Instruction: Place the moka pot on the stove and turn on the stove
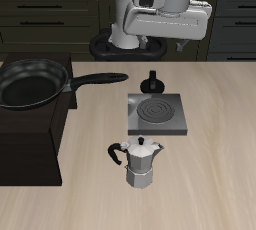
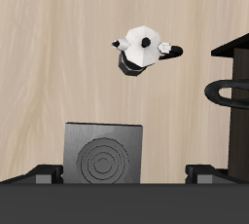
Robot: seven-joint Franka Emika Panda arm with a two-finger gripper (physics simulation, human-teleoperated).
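**user_a:** Since the moka pot [image 1: 141, 161] is what everyone asks about first: it's seen standing upright on the wooden table [image 1: 215, 174], nearer the front edge than the stove [image 1: 156, 114], and apart from it. No contact with the plate can be made out. Its black handle [image 1: 116, 154] is pointed toward the big black cabinet block [image 1: 30, 139], and the black lid knob is seen on top.

**user_b:** Same thing is shown in the wrist view. The moka pot [image 2: 142, 52] is looked down on from above, the silver faceted lid is seen with the dark knob in the middle, and bare wood is left between it and the stove [image 2: 104, 152].

**user_a:** What about the stove itself?

**user_b:** The grey square plate is laid flat on the table, with the spiral coil [image 1: 155, 107] drawn in the middle. A black knob [image 1: 153, 79] is set at its back edge, the side toward the robot's base.

**user_a:** And the gripper [image 1: 175, 36]?

**user_b:** It's held high above the table, back past the stove, and nothing is gripped. In the wrist view the two fingertips [image 2: 42, 173] are spotted well apart from each other, so the jaws are spread.

**user_a:** Anything else around?

**user_b:** A black frying pan [image 1: 33, 82] is parked on top of the cabinet block, its long handle [image 1: 100, 79] stuck out toward the stove's knob. Dark cabinets are lined up behind the table.
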